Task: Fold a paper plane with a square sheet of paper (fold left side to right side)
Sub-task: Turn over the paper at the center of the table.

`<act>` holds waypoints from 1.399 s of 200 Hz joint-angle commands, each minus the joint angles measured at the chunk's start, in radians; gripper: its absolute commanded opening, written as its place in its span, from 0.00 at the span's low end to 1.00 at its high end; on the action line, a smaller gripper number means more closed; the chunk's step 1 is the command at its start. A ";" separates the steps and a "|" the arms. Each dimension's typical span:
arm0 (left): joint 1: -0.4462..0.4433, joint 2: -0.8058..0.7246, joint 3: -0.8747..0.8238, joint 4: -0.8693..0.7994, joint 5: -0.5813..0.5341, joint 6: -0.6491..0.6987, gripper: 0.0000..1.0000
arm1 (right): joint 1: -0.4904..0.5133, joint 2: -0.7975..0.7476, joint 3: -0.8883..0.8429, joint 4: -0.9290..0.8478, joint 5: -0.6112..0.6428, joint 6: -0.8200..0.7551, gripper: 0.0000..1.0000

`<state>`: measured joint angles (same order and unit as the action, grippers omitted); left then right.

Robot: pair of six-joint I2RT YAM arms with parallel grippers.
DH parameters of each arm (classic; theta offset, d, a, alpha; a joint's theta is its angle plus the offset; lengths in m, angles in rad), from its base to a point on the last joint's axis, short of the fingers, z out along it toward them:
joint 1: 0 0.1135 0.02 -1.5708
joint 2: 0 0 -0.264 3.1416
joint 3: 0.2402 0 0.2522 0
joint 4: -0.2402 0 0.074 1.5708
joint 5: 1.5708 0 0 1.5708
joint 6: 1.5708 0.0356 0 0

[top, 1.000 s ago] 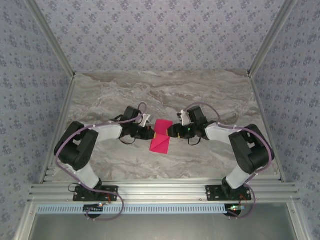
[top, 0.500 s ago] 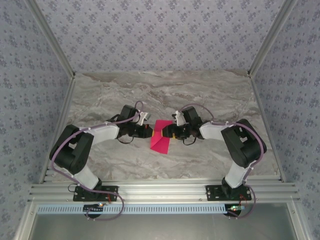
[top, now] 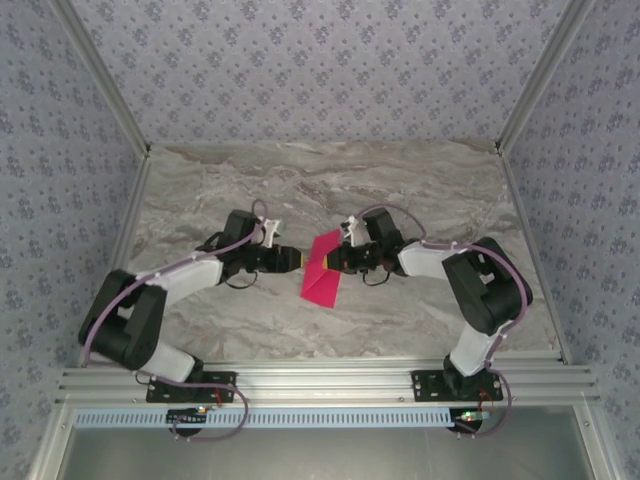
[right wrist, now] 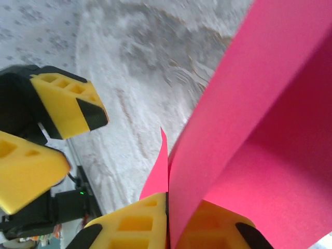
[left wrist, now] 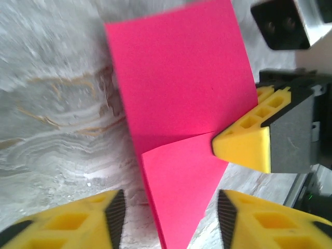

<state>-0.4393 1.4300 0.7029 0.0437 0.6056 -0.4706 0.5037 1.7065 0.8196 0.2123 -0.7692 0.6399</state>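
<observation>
The partly folded square sheet of paper (top: 322, 274) is pinched mid-frame by the right gripper (top: 336, 262), the left gripper (top: 297, 260) spread; further folds are judged outstanding.

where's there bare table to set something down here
The far strip of table between the pink paper and the back wall is bare, as is the near strip between the paper and the front rail. Crowded at the centre, where both pairs of jaws meet at the paper.
</observation>
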 commanded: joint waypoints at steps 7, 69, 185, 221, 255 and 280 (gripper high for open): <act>0.033 -0.193 -0.041 0.112 0.004 -0.139 0.65 | -0.063 -0.143 0.013 0.022 -0.109 -0.002 0.08; 0.025 -0.380 -0.097 0.432 0.107 -0.451 0.98 | -0.089 -0.337 0.128 0.076 -0.249 0.044 0.12; -0.109 -0.327 -0.034 0.636 0.086 -0.556 0.47 | -0.042 -0.421 0.138 0.223 -0.266 0.175 0.17; -0.109 -0.326 -0.049 0.626 0.062 -0.548 0.14 | -0.054 -0.451 0.125 0.115 -0.238 0.108 0.32; -0.121 -0.374 -0.009 0.347 -0.014 -0.393 0.05 | -0.094 -0.520 0.158 -0.273 -0.092 -0.147 0.54; -0.215 -0.408 0.103 -0.120 -0.286 -0.115 0.00 | -0.122 -0.573 0.202 -0.606 0.234 -0.341 0.64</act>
<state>-0.5777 1.0729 0.6800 0.3492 0.5591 -0.8658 0.4065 1.1934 0.9657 -0.0021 -0.8471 0.5438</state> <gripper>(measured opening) 0.039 0.604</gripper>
